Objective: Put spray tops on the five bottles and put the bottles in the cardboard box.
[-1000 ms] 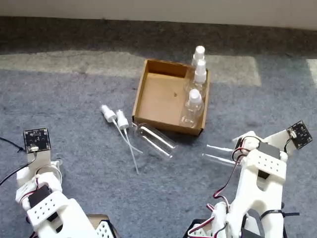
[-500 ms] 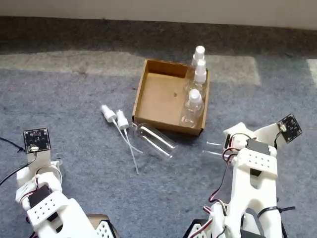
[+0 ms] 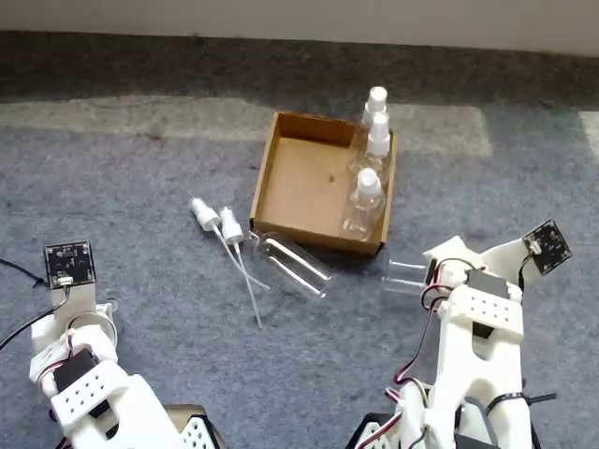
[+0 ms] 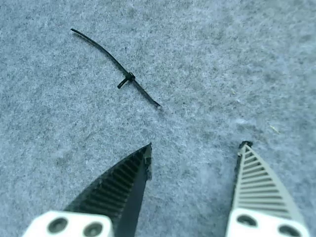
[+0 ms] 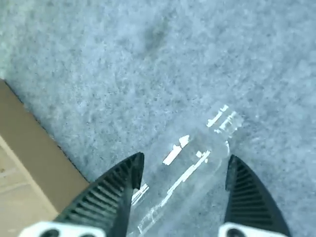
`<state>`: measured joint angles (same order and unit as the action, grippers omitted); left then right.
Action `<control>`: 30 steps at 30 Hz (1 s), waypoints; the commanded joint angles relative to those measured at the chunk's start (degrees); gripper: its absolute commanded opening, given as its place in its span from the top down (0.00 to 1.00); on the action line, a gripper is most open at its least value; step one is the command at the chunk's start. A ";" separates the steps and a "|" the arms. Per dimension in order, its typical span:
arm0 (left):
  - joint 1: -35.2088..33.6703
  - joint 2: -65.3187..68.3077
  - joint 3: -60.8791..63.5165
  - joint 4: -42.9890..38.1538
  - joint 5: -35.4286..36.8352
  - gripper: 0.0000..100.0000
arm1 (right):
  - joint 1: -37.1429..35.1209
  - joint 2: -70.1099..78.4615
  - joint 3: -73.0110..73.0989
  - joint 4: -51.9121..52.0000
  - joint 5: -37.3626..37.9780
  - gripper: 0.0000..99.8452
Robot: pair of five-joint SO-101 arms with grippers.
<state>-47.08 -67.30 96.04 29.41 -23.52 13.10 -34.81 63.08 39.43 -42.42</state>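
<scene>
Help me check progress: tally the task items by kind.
Clear plastic bottles with white spray tops, in the brown cardboard box: 3
Clear uncapped plastic bottles lying on the grey carpet: 2
Loose white spray tops with dip tubes: 2
Total: 7

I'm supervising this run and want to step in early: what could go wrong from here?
The clear bottle lies on its side at the right gripper; round and smooth, it might roll or slip away. It sits near a corner of the cardboard box, so lifting it could knock that box. The two spray tops lie close together with long thin tubes; grabbing one may drag the other.
</scene>
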 commanded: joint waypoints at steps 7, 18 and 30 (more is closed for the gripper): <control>0.92 -0.04 0.92 0.35 -0.09 0.74 | 0.48 0.31 1.01 -0.22 1.41 0.77; 0.84 -0.04 0.92 0.35 -0.09 0.74 | 6.55 0.31 0.48 -0.04 30.15 0.87; 0.84 -0.04 0.92 0.35 -0.09 0.74 | 10.15 0.22 -6.64 0.04 59.96 0.88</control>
<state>-47.08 -67.30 96.04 29.41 -23.52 22.51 -34.73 61.67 39.87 14.64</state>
